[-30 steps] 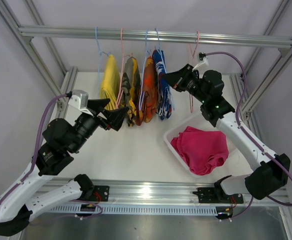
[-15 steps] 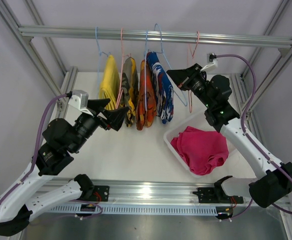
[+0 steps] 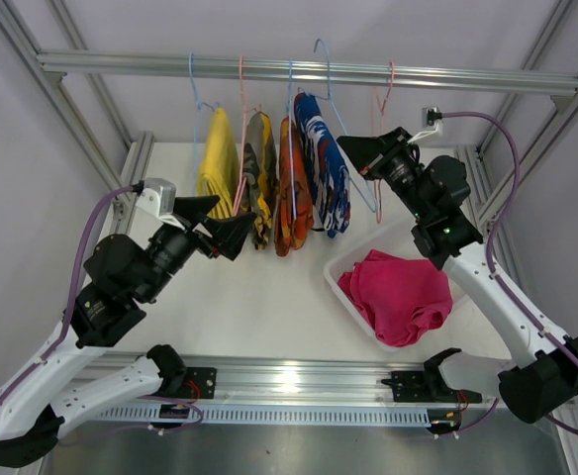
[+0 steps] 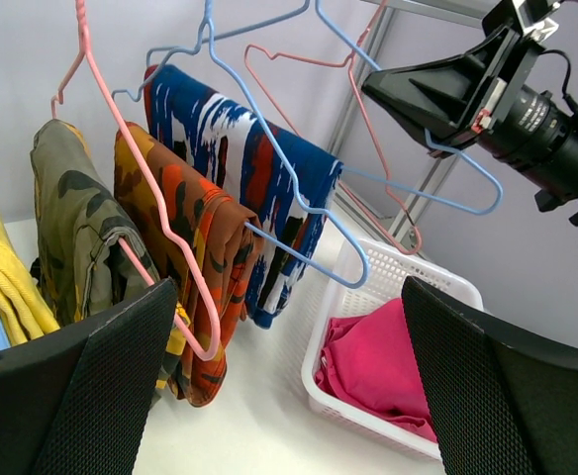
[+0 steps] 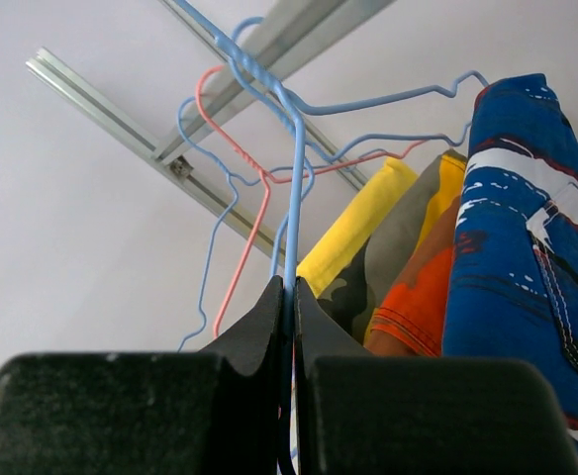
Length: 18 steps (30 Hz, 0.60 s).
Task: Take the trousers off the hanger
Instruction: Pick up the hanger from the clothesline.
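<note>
Four pairs of trousers hang in a row: plain yellow, camouflage, orange-red and blue-and-white. The magenta pair lies in the white basket. My right gripper is shut on the wire of the blue hanger that carries the blue-and-white trousers. That hanger's hook stands above the rail. My left gripper is open and empty, just in front of the left part of the hanging row. Its fingers frame the garments and the basket in the left wrist view.
The metal rail runs across the back and carries the other blue and pink hangers. An empty pink hanger hangs behind my right gripper. Frame posts stand at both sides. The white table lies below.
My right gripper has risen and moved right with the blue hanger. The blue-and-white trousers have lifted with it and the hook now stands above the rail. The left arm has not moved.
</note>
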### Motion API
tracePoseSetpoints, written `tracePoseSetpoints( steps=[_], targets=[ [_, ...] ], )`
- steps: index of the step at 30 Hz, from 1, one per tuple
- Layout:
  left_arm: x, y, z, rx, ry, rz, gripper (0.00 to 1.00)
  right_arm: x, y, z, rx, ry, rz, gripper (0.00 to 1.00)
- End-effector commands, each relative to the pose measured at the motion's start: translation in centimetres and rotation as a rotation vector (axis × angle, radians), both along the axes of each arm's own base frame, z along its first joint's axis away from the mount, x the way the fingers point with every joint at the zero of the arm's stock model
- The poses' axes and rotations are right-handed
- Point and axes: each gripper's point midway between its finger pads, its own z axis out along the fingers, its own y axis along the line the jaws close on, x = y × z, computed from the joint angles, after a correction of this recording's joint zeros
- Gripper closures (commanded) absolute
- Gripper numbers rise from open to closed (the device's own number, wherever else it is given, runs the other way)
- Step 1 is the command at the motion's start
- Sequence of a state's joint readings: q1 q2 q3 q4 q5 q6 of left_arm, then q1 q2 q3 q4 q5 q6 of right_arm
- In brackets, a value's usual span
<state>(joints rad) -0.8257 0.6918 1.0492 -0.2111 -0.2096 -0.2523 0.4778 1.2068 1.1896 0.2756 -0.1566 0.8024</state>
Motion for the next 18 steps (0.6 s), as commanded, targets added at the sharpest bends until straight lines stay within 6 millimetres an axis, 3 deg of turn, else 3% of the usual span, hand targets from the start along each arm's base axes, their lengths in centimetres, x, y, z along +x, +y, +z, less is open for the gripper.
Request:
tracePoseSetpoints(
  steps=[1, 7, 18],
  targets=[
    [0.1, 0.0, 0.8, -0.004, -0.032, -0.003, 0.01, -6.4, -3.1, 13.4, 0.177, -0.41, -0.009, 1.0],
    [0.1, -0.4, 0.5, 0.008, -0.027, -0.02, 0.01, -8.2, -4.0, 15.0, 0.173, -0.442, -0.017, 1.0],
    [0.3, -1.2, 0.0, 0.032, -0.017, -0.041, 0.01, -12.0, -6.2, 15.7, 0.108, -0.47, -0.057, 1.0]
  ],
)
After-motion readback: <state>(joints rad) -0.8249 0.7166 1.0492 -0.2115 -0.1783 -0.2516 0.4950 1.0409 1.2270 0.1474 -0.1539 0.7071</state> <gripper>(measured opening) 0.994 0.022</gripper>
